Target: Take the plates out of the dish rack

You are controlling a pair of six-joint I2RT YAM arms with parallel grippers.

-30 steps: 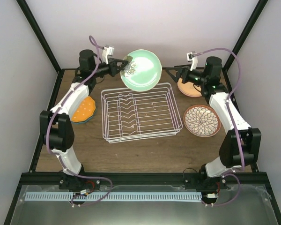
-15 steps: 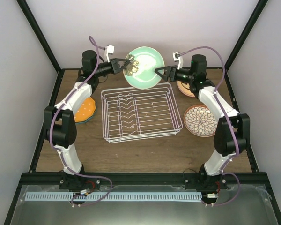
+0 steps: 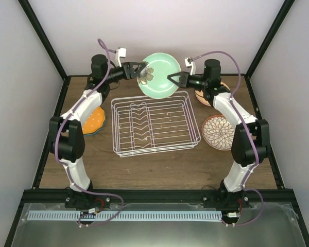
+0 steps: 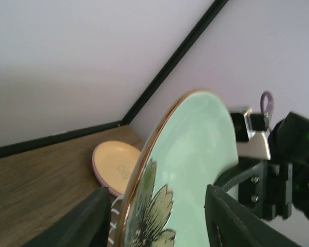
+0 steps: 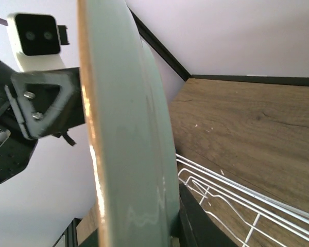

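Sage green plate point(image 3: 159, 75) hangs tilted on edge in the air, above the far side of the dish rack point(image 3: 167, 123). Right gripper point(image 3: 171, 78) pinches its right rim. Left gripper point(image 3: 140, 70) sits at the left rim, fingers slightly spread and not squeezing. Floral plate point(image 3: 219, 133) and orange plate point(image 3: 92, 119) lie flat beside the rack.

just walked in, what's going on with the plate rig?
Looks like a mid-air handover. The sage green plate is up on edge above the far end of the dish rack, with the left gripper on its left rim, jaws slightly parted, and the right gripper clamped on its right rim. The rack holds no plates. The floral plate and a yellow plate lie right of it, an orange plate left.
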